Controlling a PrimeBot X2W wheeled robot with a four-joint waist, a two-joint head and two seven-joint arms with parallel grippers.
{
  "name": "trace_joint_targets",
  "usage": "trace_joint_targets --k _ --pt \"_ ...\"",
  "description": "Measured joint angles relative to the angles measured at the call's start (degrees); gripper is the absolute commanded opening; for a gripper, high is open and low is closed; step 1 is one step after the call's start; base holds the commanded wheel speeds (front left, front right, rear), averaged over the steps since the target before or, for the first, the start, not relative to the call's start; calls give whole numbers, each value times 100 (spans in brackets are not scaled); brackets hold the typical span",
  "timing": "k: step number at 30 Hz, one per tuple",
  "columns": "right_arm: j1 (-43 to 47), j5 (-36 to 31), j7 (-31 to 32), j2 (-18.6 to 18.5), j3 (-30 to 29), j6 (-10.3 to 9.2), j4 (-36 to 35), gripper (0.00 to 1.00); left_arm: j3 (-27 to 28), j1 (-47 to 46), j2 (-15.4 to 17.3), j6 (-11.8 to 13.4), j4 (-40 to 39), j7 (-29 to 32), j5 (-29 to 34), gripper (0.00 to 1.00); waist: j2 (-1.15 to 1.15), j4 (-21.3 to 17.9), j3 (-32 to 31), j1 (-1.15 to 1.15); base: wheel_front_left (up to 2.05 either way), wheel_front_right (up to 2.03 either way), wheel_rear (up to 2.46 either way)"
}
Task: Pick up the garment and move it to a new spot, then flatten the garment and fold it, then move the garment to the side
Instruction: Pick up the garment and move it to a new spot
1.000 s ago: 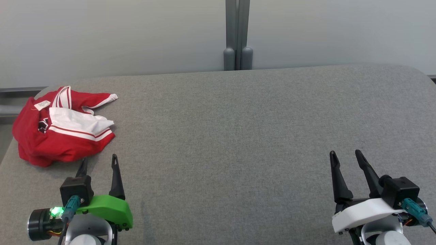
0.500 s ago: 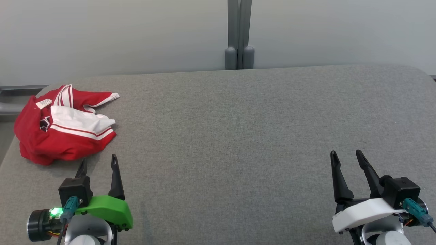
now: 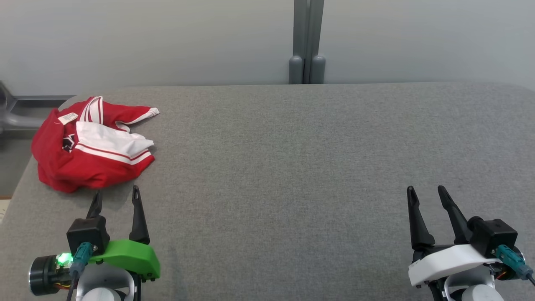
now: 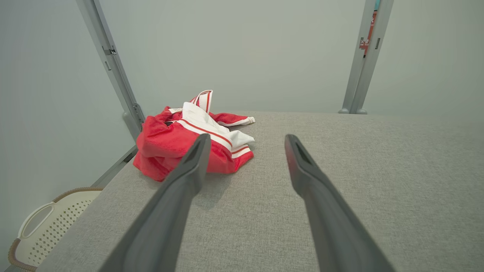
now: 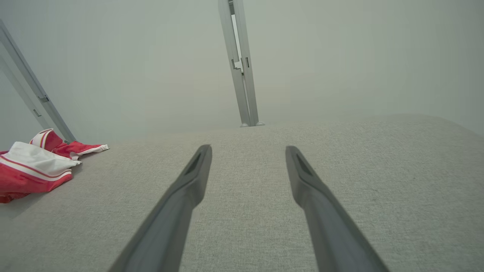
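Pale grey wall panels point(image 3: 167, 42) form the background, joined by an upright grey metal post point(image 3: 307, 37) a little right of centre. In front of them lies a wide counter point(image 3: 292, 167) covered in grey woven fabric, with rounded far corners.

A crumpled red and white garment point(image 3: 90, 154) sits in a loose heap at the counter's far left corner, close to the left edge. It is mostly bright red. A broad white panel, edged with thin red and white stripes, is folded across its top. A striped band loops up at the back, and a red sleeve with a white cuff stretches out to the right. A small white paper label point(image 3: 68, 118) rests on the upper left of the heap, with a dark printed patch partly showing just below it.

At the near left, the left hand point(image 3: 117, 191), on a green housing, has its two long dark fingers spread wide and holds nothing. Its tips are just short of the garment's near edge.

At the near right, the right hand point(image 3: 426, 189), on a white housing, is likewise spread and empty above bare fabric, well apart from the garment.

From the left wrist, a cream perforated plastic basket point(image 4: 45, 223) with a brown rim shows below the counter's left side.
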Motion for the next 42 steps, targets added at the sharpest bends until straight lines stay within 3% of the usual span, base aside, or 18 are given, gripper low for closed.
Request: trace_joint_targets --k 10,33,42 --pt "12 73 -75 2 -5 0 35 100 -99 -131 42 16 -56 -147 57 100 0 542 71 0 0 0 0" --pt "9 80 -91 4 74 0 -15 100 145 -14 211 263 -125 -412 -46 100 0 2378 218 0 0 0 0" --pt "-58 109 -66 -74 207 0 0 100 288 126 266 363 -237 -506 -126 100 0 2654 349 0 0 0 0"
